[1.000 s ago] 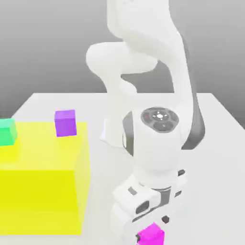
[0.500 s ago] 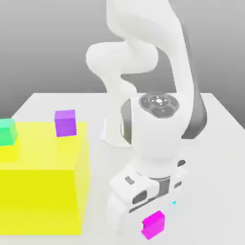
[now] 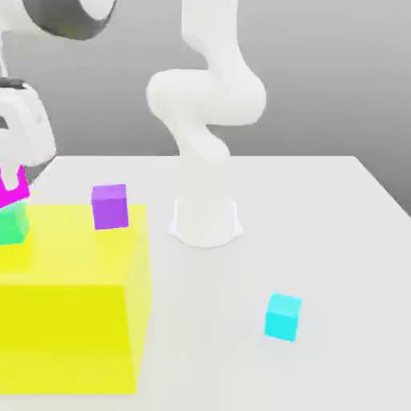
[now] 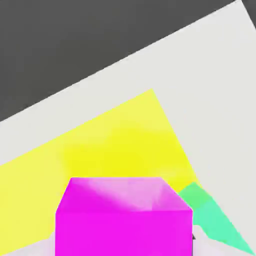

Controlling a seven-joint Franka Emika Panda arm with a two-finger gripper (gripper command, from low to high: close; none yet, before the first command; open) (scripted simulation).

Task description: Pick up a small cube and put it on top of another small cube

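**Pink cube carried over green cube – misalignment risk**

Gripper (image 3: 10,178) is clamped on the glossy magenta cube (image 3: 14,188), just above the green cube (image 3: 11,224) on the big yellow block (image 3: 72,297). Releasing off-centre could let it slide off; all faces are smooth, plain and hard-edged. White matte table (image 3: 321,241).

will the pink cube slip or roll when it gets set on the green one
Pink cube, held in the hand, has flat faces, so it likely won't roll. Its glossy surface may slide a little. The green cube looks the same size, so an off-centre drop could tip it.
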